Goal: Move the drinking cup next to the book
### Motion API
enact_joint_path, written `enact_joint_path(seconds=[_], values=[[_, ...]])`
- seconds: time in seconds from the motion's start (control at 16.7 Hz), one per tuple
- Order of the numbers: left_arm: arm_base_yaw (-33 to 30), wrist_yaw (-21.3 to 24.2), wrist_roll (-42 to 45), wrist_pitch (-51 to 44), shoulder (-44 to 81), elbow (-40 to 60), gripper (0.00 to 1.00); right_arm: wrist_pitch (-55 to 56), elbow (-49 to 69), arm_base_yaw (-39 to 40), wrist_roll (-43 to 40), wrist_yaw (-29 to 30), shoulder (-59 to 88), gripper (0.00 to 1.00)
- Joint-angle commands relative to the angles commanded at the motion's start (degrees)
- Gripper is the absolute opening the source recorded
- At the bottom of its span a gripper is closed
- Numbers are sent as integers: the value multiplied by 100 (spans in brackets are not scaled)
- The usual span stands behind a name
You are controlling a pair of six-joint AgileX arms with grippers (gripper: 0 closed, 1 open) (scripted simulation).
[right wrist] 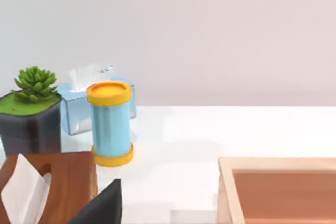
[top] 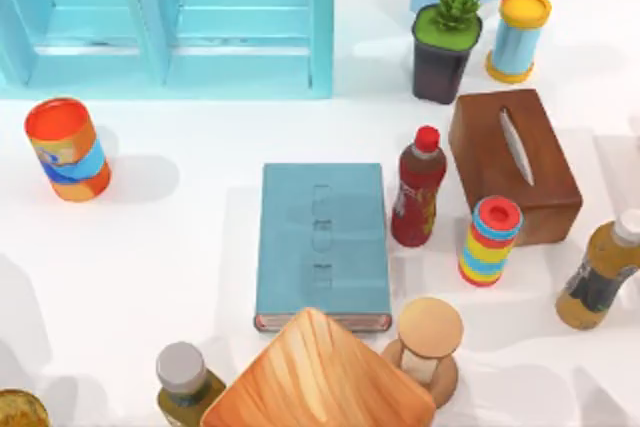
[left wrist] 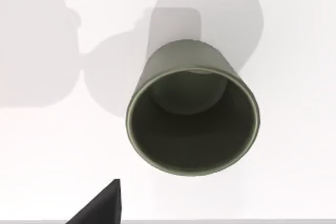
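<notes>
Where the left arm hangs: over the grey-green cup on the table.
Left gripper: dark tip near the cup, not touching it; spread or pressed together, cannot tell.
Cup: dull grey-green, upright on the table, mouth open toward the left wrist camera, held by nothing; place relative to the book, cannot tell.
Orange can: upright at the table's left, well apart from the book.
Blue shelf: along the far edge, left of centre.
Book: teal, flat in the middle of the table, brownish page edge at the near end.
Red bottle: upright just right of the book.
Striped container: red-topped, between the red bottle and the brown tissue box.
Right gripper: dark tip above the brown tissue box; spread or pressed together, cannot tell.
</notes>
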Motion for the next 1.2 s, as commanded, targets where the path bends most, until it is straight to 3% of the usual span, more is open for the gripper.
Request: enact_joint_path(seconds=[0.6, 1.2], values=[[186, 14, 205, 9, 24, 26, 100, 0, 0, 0, 0, 0, 0, 100], [231, 17, 253, 2205, 671, -1510, 100, 0, 0, 0, 0, 0, 0, 100]])
